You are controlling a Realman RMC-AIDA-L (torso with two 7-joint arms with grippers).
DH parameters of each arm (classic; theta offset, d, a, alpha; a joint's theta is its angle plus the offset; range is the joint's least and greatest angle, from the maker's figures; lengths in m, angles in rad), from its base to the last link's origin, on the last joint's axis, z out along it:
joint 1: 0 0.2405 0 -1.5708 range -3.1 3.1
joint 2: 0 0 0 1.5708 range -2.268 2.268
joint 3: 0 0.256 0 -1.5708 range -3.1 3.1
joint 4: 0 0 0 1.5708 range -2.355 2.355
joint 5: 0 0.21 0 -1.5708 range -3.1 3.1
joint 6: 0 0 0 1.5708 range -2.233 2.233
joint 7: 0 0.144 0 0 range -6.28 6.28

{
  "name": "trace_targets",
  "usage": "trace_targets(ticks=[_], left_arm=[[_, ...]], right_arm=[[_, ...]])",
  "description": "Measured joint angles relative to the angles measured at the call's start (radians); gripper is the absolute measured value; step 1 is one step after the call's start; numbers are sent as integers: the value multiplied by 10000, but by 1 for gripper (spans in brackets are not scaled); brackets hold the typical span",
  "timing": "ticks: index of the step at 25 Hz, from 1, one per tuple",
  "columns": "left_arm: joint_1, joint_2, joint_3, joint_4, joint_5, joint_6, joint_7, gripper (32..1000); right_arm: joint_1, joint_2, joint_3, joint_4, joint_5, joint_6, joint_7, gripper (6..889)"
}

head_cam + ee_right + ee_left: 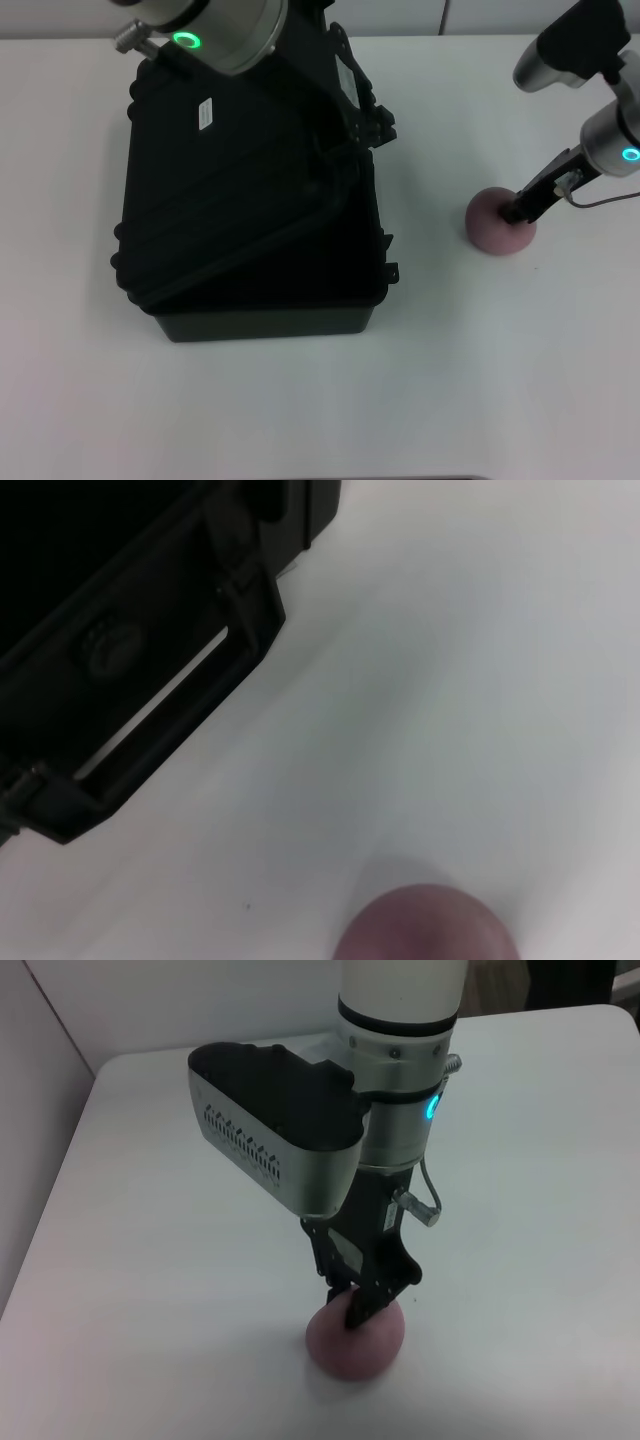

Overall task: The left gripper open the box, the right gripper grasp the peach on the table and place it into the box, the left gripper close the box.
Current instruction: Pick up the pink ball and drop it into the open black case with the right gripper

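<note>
Right gripper point(358, 1305) lowered onto the pink peach point(497, 224) on the white worktop point(300, 410), grip unclear, right of the black box point(250, 230) held part open by the left gripper point(350, 105); best squeezed gently around the middle, then lifted straight.

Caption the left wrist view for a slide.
Right gripper down on the peach, which rests on the white table.

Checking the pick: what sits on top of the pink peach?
The black right gripper presses onto the dusty-pink round peach on the white table. Its contact point is covered.
</note>
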Motion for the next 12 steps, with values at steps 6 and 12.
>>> trace_targets(ticks=[6, 12], left_arm=[[58, 0, 1, -9, 20, 6, 1, 98], [96, 1, 0, -16, 53, 5, 0, 99]], right_arm=[[-93, 17, 56, -299, 63, 77, -24, 146], [-620, -11, 158, -1476, 1688, 1267, -507, 114]])
